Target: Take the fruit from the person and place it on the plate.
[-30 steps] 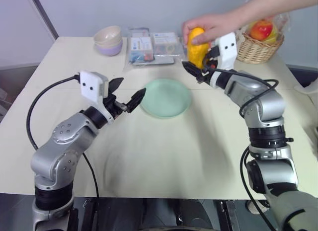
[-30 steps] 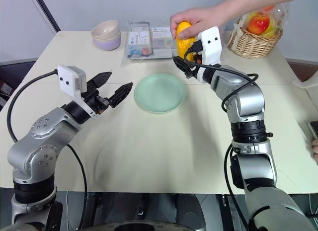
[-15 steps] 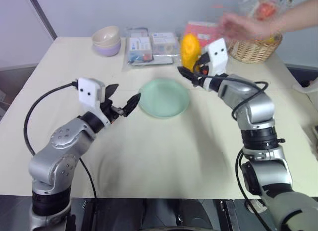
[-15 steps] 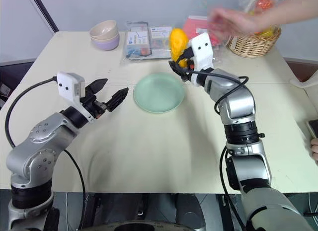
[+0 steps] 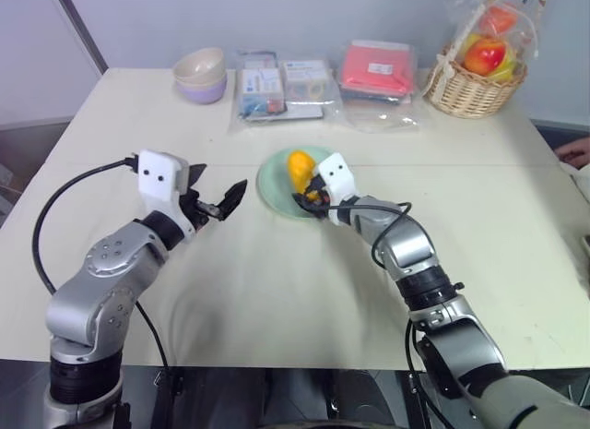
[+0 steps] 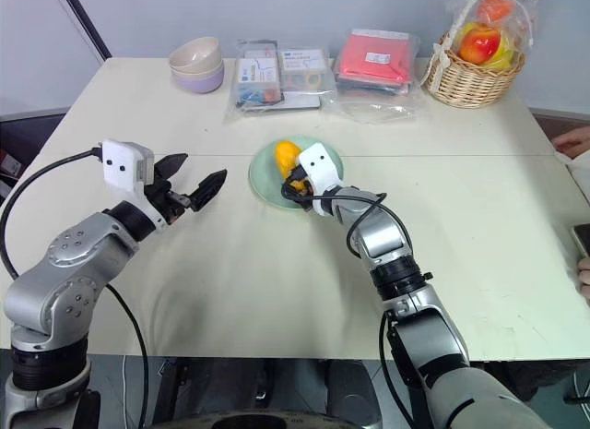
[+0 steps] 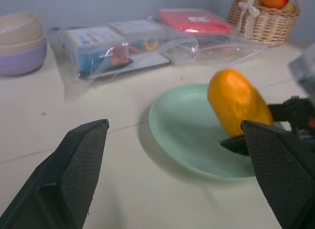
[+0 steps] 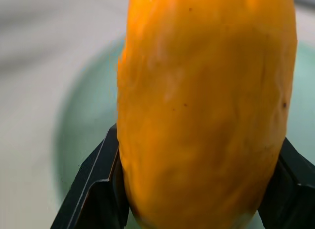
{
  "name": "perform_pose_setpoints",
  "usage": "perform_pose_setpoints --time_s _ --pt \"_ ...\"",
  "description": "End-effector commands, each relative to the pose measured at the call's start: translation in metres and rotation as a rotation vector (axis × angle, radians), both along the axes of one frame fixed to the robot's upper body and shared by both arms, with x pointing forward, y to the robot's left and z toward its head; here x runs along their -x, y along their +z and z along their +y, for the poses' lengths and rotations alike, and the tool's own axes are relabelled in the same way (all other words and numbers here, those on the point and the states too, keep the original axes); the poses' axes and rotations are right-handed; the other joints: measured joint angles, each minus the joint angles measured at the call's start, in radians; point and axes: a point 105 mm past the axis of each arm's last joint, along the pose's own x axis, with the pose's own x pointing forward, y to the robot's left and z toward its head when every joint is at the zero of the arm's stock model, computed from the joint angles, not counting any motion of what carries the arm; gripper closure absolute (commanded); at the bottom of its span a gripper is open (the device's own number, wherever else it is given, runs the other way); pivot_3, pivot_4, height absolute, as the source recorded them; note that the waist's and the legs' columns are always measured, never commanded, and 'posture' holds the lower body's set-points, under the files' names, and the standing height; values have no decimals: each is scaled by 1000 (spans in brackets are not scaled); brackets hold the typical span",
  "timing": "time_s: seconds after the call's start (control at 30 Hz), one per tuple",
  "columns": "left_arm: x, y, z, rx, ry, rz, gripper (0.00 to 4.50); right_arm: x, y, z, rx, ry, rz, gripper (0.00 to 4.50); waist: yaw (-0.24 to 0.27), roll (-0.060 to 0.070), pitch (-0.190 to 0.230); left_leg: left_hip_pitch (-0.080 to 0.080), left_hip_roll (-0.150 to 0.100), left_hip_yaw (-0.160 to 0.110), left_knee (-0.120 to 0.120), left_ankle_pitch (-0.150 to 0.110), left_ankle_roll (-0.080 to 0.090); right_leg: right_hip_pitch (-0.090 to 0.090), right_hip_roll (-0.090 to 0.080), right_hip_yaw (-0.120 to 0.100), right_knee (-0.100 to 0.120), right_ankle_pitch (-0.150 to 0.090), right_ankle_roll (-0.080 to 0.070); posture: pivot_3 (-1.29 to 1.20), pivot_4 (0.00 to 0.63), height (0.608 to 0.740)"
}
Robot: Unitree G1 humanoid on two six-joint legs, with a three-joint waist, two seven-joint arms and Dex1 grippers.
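The right gripper (image 5: 307, 195) now holds the fruit (image 5: 300, 167) low over the plate (image 5: 275, 173), its two black fingers clamped on the lower end of the yellow-orange fruit, which stands nearly upright. A second ago the same gripper was up near the far side of the table, meeting the person's hand that still cupped the fruit; half a second ago the hand had let go and was drawing back toward the wicker basket (image 5: 473, 89). That hand and forearm are now gone from over the table, and only a small part of a person's hand (image 5: 573, 153) shows at the right edge. The right arm has swung down and toward the robot's left, so the fruit sits above the plate's middle; whether its tip touches the plate cannot be told, though the right wrist view shows the mint-green surface close behind it.

The left gripper (image 5: 221, 199) hovers just beside the plate's left rim, its fingers spread wide and empty, a little lower and further left than a second ago. The stacked bowls (image 5: 201, 75), the clear packets (image 5: 279, 86) and the red packet (image 5: 376, 66) lie where they were at the far side of the table (image 5: 277, 291).
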Motion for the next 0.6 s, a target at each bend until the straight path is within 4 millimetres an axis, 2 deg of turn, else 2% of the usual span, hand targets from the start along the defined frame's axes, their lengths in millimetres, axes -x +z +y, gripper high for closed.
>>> perform_pose_setpoints --time_s 0.03,0.07,0.23,0.33,0.43,0.6 --pt "5 15 0 -10 -2 -59 0 -7 13 2 24 0 -74 691 -1 0 0 0 0 0 0 0 0 0 0 0 0 0 0 0 150 740" --pt "5 15 0 -10 -3 -60 0 -7 13 3 22 6 -77 120 -2 0 0 0 0 0 0 0 0 0 0 0 0 0 0 0 150 740" --pt "6 15 -2 -14 -8 -60 0 -4 29 -1 -12 30 -103 49 -1 0 0 0 0 0 0 0 0 0 0 0 0 0 0 0 150 740" --pt "6 16 -3 -11 -15 -63 0 1 60 -9 -72 47 -153 49 0 0 0 0 0 0 0 0 0 0 0 0 0 0 0 0 150 740" --pt "5 15 -5 -10 -27 -61 0 16 95 -20 -104 102 -215 49 5 0 0 -1 0 0 0 0 0 0 0 0 0 0 0 0 150 740" --pt "5 15 -9 -22 -66 -55 0 58 138 -52 -69 215 -292 49 7 1 1 -1 0 -1 0 -1 2 0 0 0 -1 0 0 0 150 740"
